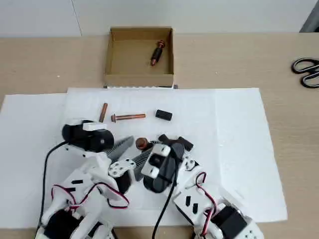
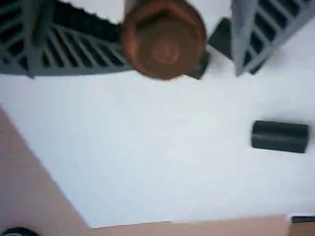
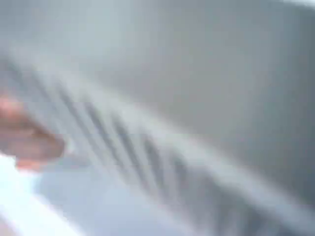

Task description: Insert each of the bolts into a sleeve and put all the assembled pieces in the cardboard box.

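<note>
One assembled piece (image 1: 157, 53) lies in the cardboard box (image 1: 113, 55). Short of the box wait a slanted bolt (image 1: 103, 112), a level bolt (image 1: 128, 117) and a spare sleeve (image 1: 163, 115). Farther from the box, a third bolt (image 2: 164, 39) sits at the left claw (image 1: 138, 148), beside the right claw (image 1: 168, 143). I cannot tell whether either claw grips.

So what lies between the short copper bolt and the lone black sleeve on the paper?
A long copper bolt lies between the short copper bolt and the black cylindrical sleeve, in the high view.

Assy (image 1: 157, 53) in box (image 1: 115, 59); bolt (image 1: 128, 117), sleeve (image 1: 163, 115) lying nearby.
</note>
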`<action>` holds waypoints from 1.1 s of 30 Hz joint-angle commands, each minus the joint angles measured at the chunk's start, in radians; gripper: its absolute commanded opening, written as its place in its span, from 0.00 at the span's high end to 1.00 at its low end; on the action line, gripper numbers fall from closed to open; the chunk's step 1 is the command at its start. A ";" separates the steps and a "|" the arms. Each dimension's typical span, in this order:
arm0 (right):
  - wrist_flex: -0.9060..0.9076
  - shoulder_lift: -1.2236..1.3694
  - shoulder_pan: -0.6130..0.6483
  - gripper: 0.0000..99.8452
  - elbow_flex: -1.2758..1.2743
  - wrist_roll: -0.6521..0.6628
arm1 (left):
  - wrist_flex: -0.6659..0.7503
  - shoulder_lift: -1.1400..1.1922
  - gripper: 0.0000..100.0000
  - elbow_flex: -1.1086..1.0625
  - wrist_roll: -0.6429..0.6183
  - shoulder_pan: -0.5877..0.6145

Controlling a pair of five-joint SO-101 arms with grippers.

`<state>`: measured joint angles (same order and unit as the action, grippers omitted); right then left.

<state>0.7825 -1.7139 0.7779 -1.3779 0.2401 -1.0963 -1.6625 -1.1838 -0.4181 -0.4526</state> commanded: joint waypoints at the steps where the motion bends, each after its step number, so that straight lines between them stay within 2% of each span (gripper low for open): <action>1: -0.033 -0.004 -0.010 1.00 0.011 0.005 | -0.041 0.003 0.75 0.053 0.051 0.048; 11: -0.033 -0.002 -0.027 1.00 -0.008 0.005 | -0.104 0.003 0.76 0.185 0.064 0.160; 13: -0.033 -0.002 -0.061 1.00 -0.008 0.003 | -0.100 0.002 0.83 0.188 0.087 0.196; 16: -0.033 0.001 -0.140 1.00 -0.008 -0.066 | -0.066 -0.002 1.00 0.163 0.161 0.275; 19: -0.038 0.051 -0.220 1.00 0.003 -0.167 | -0.005 -0.002 0.99 0.079 0.213 0.368; 25: -0.107 0.341 -0.291 1.00 0.166 -0.302 | 0.124 -0.003 0.99 -0.174 0.264 0.437; 33: -0.128 0.909 -0.389 1.00 0.641 -0.324 | 0.178 -0.003 0.99 -0.400 0.269 0.442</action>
<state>0.6920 -0.9897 0.4219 -0.9743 -0.0698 -0.9720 -1.6594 -1.5367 -0.1603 -0.0153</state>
